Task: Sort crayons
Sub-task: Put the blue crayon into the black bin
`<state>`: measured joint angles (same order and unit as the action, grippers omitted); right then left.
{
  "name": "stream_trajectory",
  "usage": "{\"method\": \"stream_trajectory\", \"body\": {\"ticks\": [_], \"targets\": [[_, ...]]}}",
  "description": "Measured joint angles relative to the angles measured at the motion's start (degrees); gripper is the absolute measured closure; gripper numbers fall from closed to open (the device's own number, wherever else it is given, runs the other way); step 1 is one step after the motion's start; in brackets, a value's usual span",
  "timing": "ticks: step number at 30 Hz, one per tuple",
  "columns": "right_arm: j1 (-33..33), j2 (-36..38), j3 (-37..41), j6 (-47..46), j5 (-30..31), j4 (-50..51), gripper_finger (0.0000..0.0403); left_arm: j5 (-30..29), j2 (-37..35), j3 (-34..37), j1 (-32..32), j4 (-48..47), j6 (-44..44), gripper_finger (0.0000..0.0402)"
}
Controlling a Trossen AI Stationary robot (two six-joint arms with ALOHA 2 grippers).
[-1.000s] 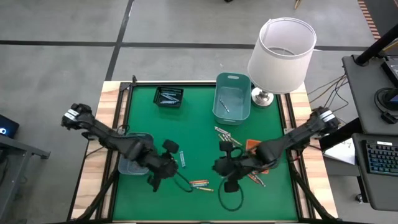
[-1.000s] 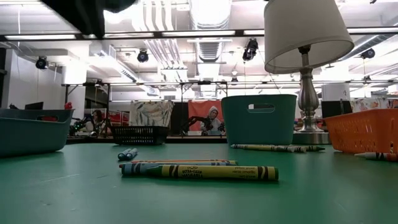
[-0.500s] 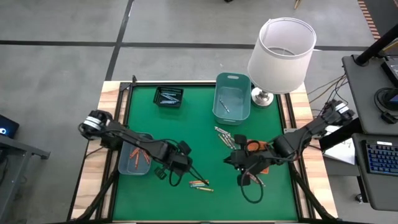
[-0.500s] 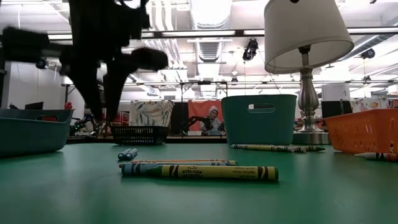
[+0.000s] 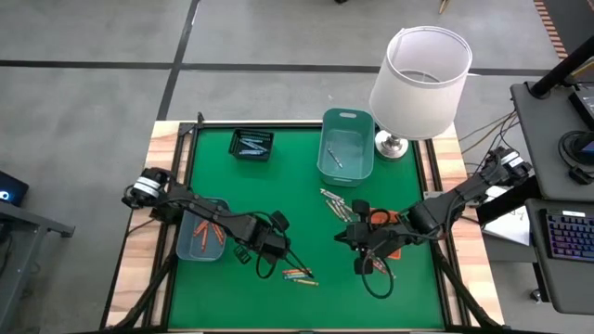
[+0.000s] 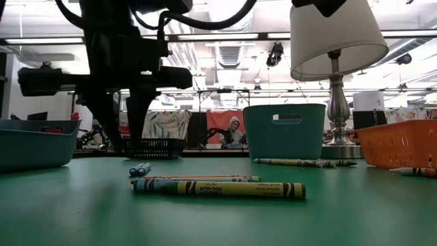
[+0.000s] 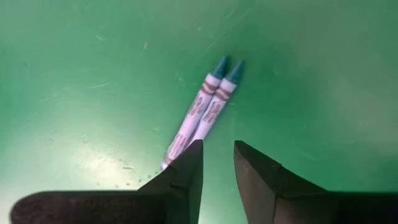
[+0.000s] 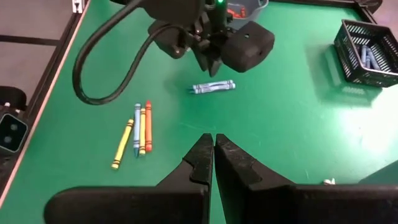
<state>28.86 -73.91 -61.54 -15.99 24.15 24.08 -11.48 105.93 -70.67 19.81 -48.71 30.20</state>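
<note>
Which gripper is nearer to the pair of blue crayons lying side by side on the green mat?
Left. The left gripper hangs just above the pair of blue crayons, fingers slightly apart. The right gripper is shut, farther off across the mat.

Both my arms are dark, almost black, built of slim links with thicker round joints. The left arm [image 5: 200, 219] has a silver-white ring at its base joint, and the right arm [image 5: 445, 206] has one too. A black cable makes a loop under each wrist. The fingers [image 7: 186, 177] are matte black wedges, narrower toward the tips. A small green light shows on the left wrist.
</note>
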Motion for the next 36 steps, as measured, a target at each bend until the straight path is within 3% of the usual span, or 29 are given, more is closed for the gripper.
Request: {"method": "stream_trajectory", "body": {"ticks": [10,36], "targets": [[0.0,0.0,0.0,-0.1,0.0,-2.5,0.0394,-2.6,0.0,0.3,-1.3,0.2,1.9,0.0278],[0.0,-0.1,0.0,-0.1,0.5,-2.5,0.0394,-0.6,0.6,4.8,-3.2,6.9,8.4,0.0277]]}}
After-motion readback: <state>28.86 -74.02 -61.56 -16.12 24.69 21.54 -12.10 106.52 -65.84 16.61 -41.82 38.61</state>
